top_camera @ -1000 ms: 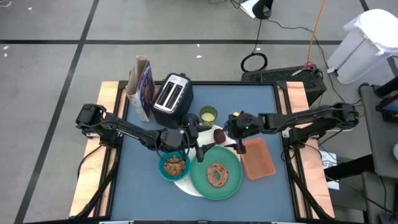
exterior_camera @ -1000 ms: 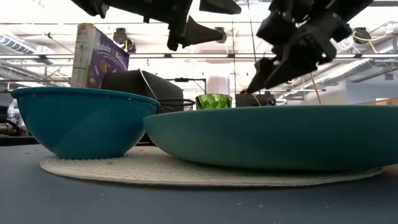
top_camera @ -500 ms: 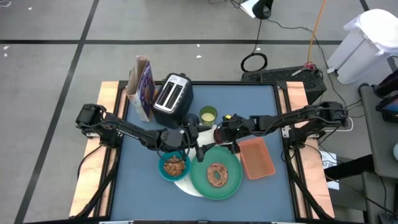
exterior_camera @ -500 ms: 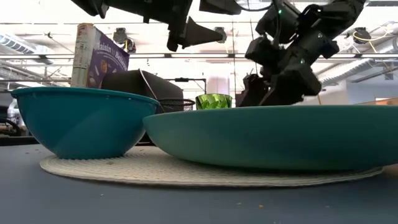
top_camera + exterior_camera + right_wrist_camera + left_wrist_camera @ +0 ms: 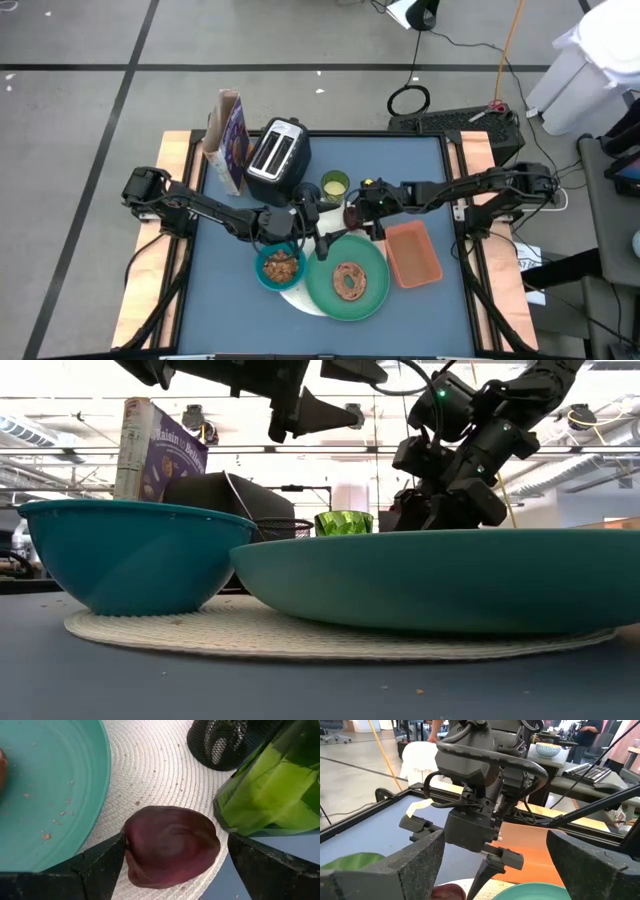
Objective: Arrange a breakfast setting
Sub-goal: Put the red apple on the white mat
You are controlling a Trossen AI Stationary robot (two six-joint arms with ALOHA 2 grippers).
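Fingers [image 5: 100, 865] of the right arm, spread wide, flank the wrinkled dark-red fruit [image 5: 171, 845] on the woven white round plate [image 5: 150, 770].

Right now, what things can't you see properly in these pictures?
- Small red fruit: in the high view the right gripper covers it; in the low view the large green plate hides it.
- Metal spoon: not found in any view.
- Black cup: cut off by the right wrist picture's edge.
- Food in the small teal bowl: too small in the high view to name; the low view shows only the wall.
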